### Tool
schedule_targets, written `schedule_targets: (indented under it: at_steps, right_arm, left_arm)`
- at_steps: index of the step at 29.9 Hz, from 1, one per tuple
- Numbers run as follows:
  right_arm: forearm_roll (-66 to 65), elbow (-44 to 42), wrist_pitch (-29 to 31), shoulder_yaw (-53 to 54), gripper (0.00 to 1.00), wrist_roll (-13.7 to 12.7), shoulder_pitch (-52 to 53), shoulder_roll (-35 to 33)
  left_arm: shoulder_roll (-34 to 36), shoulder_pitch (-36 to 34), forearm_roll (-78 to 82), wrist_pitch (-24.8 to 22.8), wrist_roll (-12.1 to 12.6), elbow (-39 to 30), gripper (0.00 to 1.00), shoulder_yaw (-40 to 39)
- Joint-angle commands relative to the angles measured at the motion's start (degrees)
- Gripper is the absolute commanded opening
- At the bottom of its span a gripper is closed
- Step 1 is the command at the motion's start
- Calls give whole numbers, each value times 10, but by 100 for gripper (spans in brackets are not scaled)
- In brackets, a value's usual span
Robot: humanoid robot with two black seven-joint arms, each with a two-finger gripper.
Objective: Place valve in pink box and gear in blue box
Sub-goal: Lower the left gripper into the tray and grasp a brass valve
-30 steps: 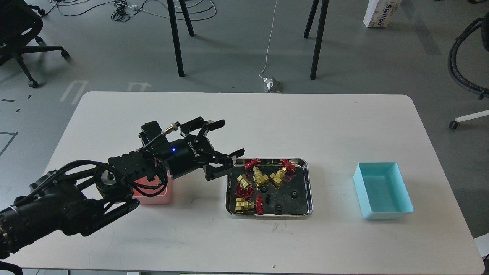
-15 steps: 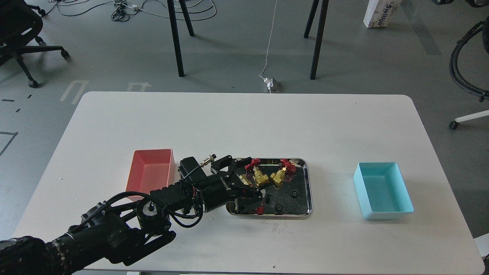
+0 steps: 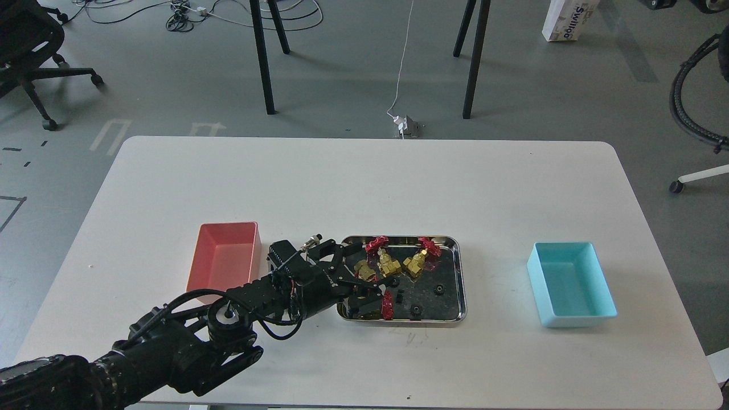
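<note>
the left gripper (image 3: 364, 293) is seen low in the left end of the steel tray (image 3: 458, 267), at frame centre; its dark fingers are set around a valve (image 3: 380, 307), but whether it is pinched cannot be told. more valves and small black gears (image 3: 438, 290) lie in the tray. the pink box (image 3: 225, 256) sits just left of the gripper, the blue box (image 3: 569, 285) far right.
</note>
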Motion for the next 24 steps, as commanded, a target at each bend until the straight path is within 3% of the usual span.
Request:
schedule_targets:
  at_steps: [1, 8, 16, 24]
  right_arm:
    - [0, 0, 0, 0, 99, 0, 0, 3]
    - [-8, -1, 0, 0, 99, 0, -1, 5]
    - [-8, -5, 0, 0, 99, 0, -1, 5]
    - [-9, -6, 0, 0, 99, 0, -3, 5]
  left_arm:
    - [-5, -1, 0, 1, -3, 10, 98, 1]
    - [-5, -7, 0, -1, -1, 10, 78, -1]
    - [-3, -8, 0, -4, 5, 10, 30, 0]
    - [4, -1, 0, -4, 7, 6, 26, 0]
